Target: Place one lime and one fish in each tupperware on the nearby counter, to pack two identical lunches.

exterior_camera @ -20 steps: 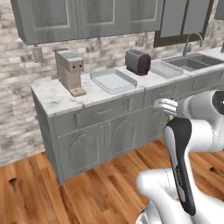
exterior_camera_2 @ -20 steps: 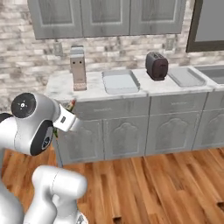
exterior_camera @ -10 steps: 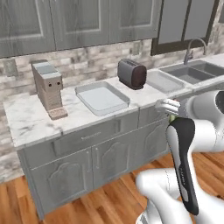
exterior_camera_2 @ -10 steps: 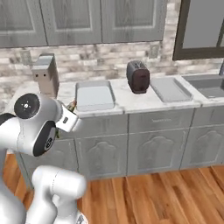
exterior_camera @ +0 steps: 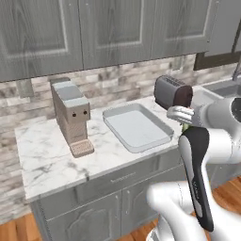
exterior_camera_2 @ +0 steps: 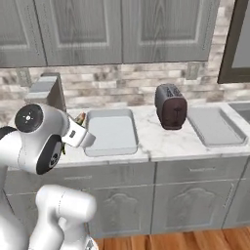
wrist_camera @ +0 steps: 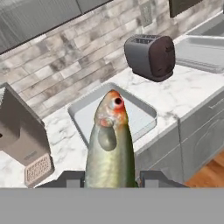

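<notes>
Now base nearer counter [exterior_camera: 56, 162]; end effector [wrist_camera: 111, 177] clamped on fish [wrist_camera: 109, 144], tupperware [wrist_camera: 83, 114] ahead.

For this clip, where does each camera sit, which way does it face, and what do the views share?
Left base view: behind the arm's left, facing the counter; arm at lower right.
Right base view: behind the arm's right, facing the same counter; arm at lower left.
Hand view: on the hand, looking along the held fish toward the near tray.
Shared: all three show the toaster and that tray.

dark toaster [exterior_camera_2: 171, 106], coffee machine [exterior_camera: 70, 116], grey cabinets [exterior_camera_2: 117, 29]
</notes>
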Robot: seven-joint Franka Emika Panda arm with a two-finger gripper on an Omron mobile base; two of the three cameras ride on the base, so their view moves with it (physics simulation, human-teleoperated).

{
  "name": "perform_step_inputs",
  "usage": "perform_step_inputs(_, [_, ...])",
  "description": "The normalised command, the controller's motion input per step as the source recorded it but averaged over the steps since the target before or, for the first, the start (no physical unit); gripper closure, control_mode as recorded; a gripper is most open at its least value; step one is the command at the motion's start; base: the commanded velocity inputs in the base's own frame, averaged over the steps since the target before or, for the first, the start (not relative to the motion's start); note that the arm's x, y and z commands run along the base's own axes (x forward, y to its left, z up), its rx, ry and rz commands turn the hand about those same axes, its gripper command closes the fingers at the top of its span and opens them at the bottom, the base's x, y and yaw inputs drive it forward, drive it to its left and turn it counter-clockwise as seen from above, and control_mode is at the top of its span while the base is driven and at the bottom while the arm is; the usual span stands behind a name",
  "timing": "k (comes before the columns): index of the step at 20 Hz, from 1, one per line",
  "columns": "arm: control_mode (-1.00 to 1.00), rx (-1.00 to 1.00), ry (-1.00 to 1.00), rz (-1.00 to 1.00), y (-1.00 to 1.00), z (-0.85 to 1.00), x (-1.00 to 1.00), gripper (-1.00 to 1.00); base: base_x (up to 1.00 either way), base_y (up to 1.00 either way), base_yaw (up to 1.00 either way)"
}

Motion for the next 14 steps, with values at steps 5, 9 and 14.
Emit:
perform_step_inputs(5, [1.0, 0.0, 0.0, 0.0, 0.0, 0.0, 0.0, 1.0, 1.0, 0.0, 0.07])
perform_step_inputs(9, [-1.0, 0.0, 0.38, 0.0, -0.19, -0.38, 0.75, 1.0, 0.25, 0.0, 0.0])
perform_step_inputs(14, [-1.0, 0.0, 0.54, 0.0, -0.03, -0.61, 0.9, 1.0, 0.0, 0.0, 0.0])
